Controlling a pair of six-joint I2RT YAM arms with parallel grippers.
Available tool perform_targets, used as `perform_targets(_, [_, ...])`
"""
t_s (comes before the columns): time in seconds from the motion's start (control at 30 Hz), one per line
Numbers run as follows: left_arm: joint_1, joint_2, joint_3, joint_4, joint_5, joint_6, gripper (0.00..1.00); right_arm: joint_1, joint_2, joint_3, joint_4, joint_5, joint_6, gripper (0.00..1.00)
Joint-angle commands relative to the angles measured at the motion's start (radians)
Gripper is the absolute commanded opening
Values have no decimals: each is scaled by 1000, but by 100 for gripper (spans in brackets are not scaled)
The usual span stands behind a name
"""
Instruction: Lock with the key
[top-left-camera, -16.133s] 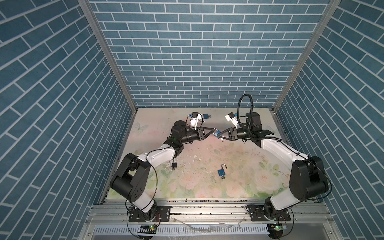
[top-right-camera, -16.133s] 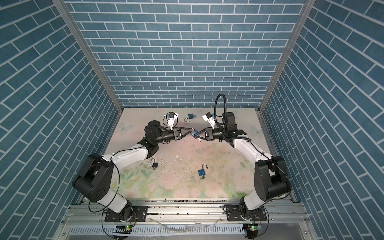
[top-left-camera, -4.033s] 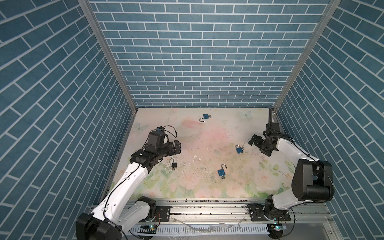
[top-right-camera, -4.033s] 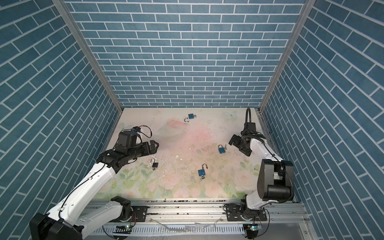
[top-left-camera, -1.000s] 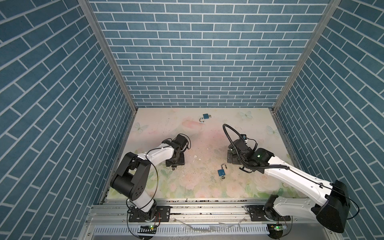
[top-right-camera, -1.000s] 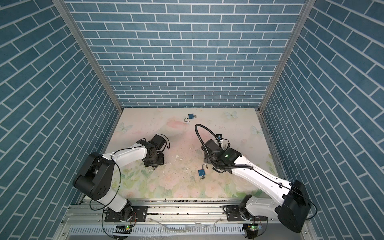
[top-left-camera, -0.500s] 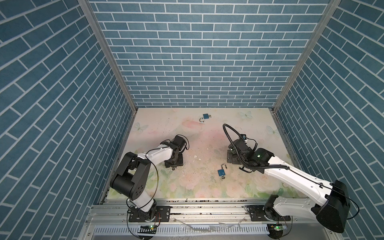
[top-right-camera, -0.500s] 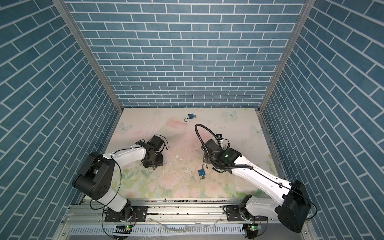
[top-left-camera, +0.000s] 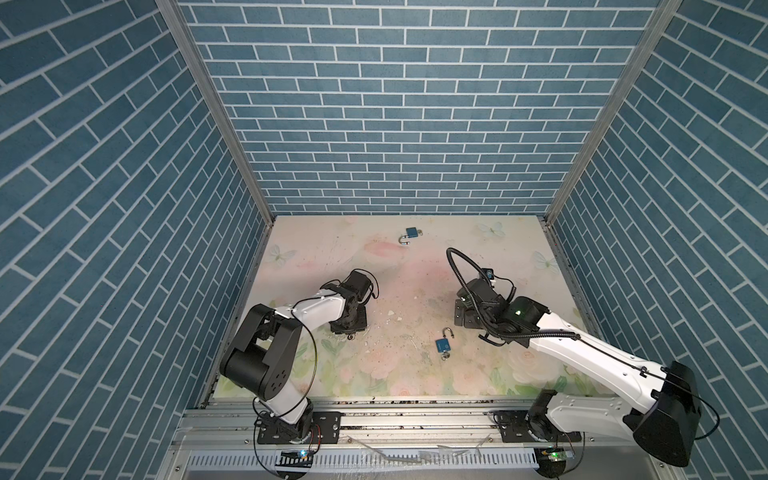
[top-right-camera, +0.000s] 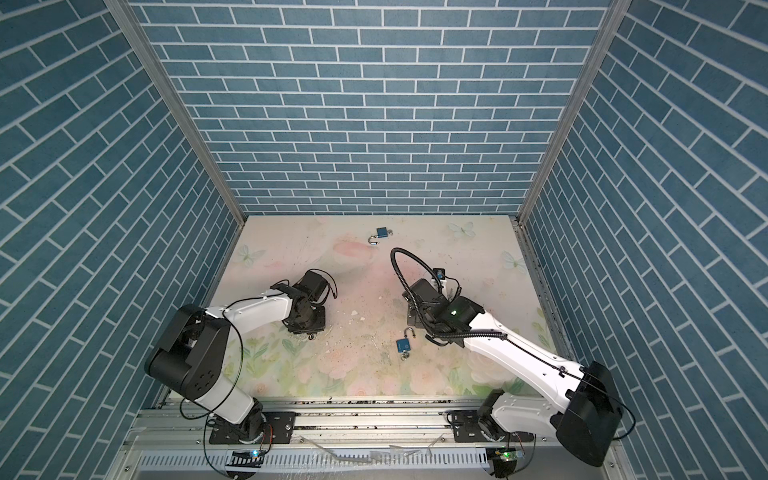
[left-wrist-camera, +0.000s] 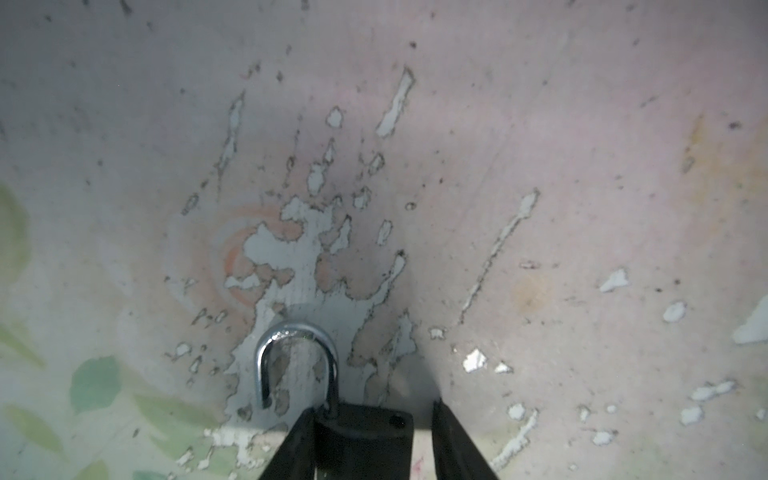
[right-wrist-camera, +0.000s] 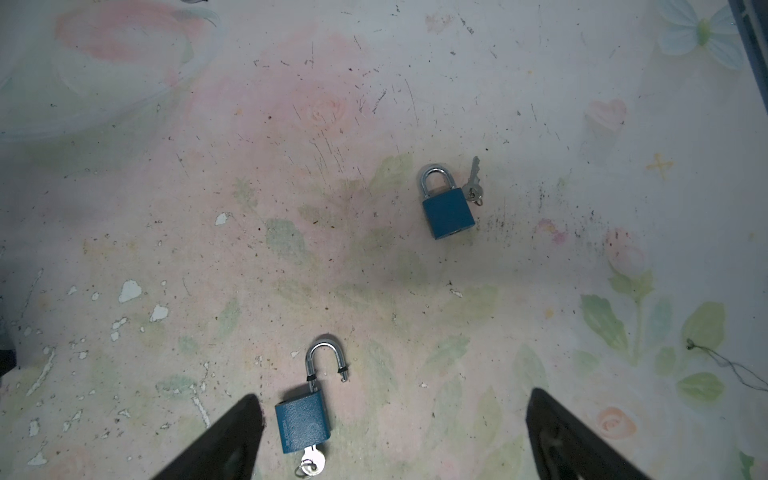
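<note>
Straddling dark padlock (left-wrist-camera: 363, 432) w/ open shackle, L gripper (left-wrist-camera: 372, 405) jaws part-spread, one finger clear of body; R gripper (right-wrist-camera: 392, 399) jaws spread wide near keyed blue padlock (right-wrist-camera: 302, 424).

Worn floral mat (top-left-camera: 415, 374) — scuffed, peeled to white patches (left-wrist-camera: 286, 249) left of its middle. Blue brick walls (top-left-camera: 395, 124) round three sides of the mat. Metal rail (top-left-camera: 415, 415) along the mat's near edge — printed butterflies (top-left-camera: 490, 229) toward its far corners.

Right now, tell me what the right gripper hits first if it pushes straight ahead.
Likely the open padlock, lying within the right gripper's open span; depth is unclear, so the mat may come first.
</note>
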Motion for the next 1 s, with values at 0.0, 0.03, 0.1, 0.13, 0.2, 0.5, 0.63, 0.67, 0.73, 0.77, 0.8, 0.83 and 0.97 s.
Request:
perform_targets(0.0, [5,6,-30,-31,2,2,43,-6,-33,-29,-23,11,53,99])
perform_targets(0.03, [5,4,-30,-33,5,3,41,-7,-38,-33,-22,9,56,99])
perform_targets(0.1, [6,1,-29,-33,10,1,40,-8,-47,-43,-20,9,63,99])
perform_targets(0.13, [5,0,-27,-33,12,0,39,-8,-51,-49,-19,8,66,99])
perform_targets(0.2, [5,2,-20,-36,24,0,38,-11,-68,-65,-11,8,73,99])
perform_targets(0.5, [5,-69,30,-76,89,-22,34,-14,-214,-140,45,-1,66,99])
perform_targets(0.63, [4,-143,80,-122,109,-32,33,-13,-294,-195,125,-31,32,99])
perform_targets(0.67, [5,-161,92,-131,114,-35,34,-14,-310,-205,149,-45,19,99])
perform_targets(0.73, [5,-203,119,-147,125,-49,33,-13,-340,-226,203,-75,-8,99])
perform_targets(0.77, [5,-217,129,-156,129,-55,33,-15,-349,-231,223,-89,-20,99])
perform_targets(0.8, [5,-229,144,-168,130,-69,33,-14,-354,-236,246,-106,-34,99])
perform_targets(0.83, [5,-244,157,-178,132,-84,33,-14,-352,-237,266,-120,-44,99])
perform_targets(0.97, [6,-284,183,-166,171,-166,34,-12,-305,-241,383,-197,-88,99])
